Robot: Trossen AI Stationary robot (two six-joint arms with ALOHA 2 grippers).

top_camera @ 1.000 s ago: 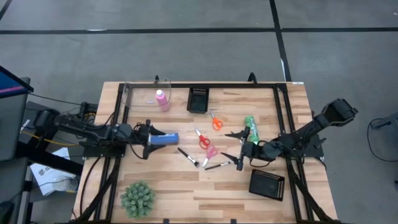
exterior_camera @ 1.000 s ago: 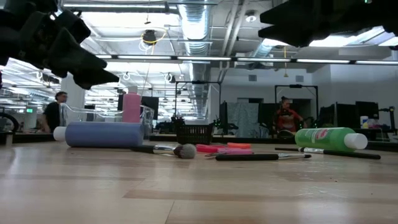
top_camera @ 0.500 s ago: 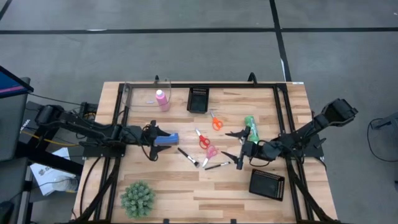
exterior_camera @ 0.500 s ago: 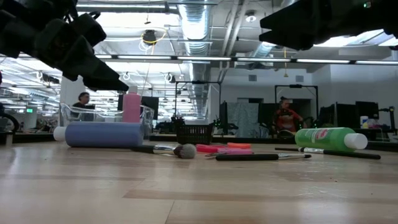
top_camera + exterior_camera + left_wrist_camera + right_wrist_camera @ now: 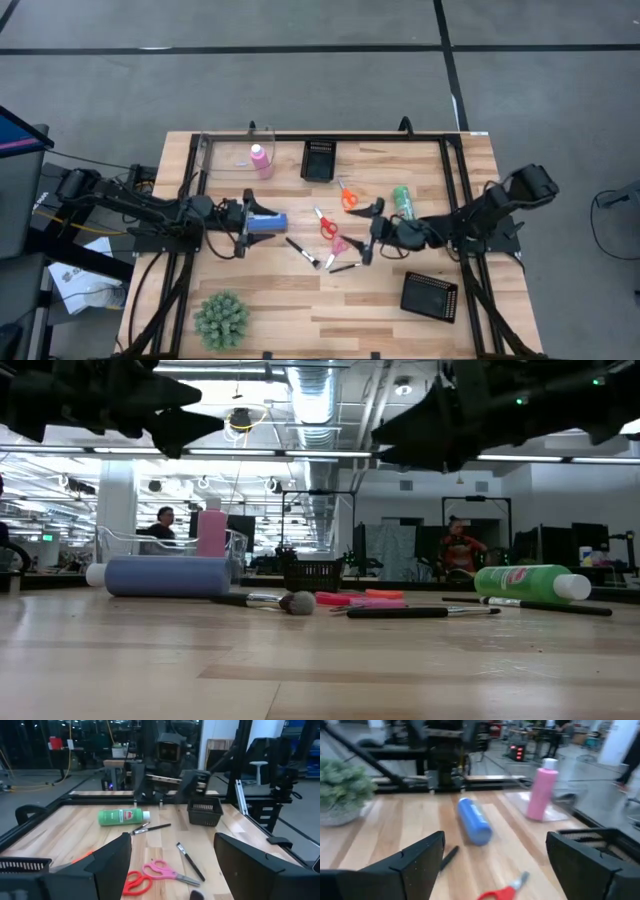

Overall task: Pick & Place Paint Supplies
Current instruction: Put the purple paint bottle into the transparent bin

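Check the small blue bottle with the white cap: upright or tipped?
Tipped. The small blue white-capped bottle lies on its side on the wooden table.

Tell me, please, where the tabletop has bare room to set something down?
Bare wood lies between the spiky plant and the near mesh tray, and along the far right edge beyond the green bottle. The middle is crowded: blue bottle, brushes, scissors, with the left pincer and right pincer over them.
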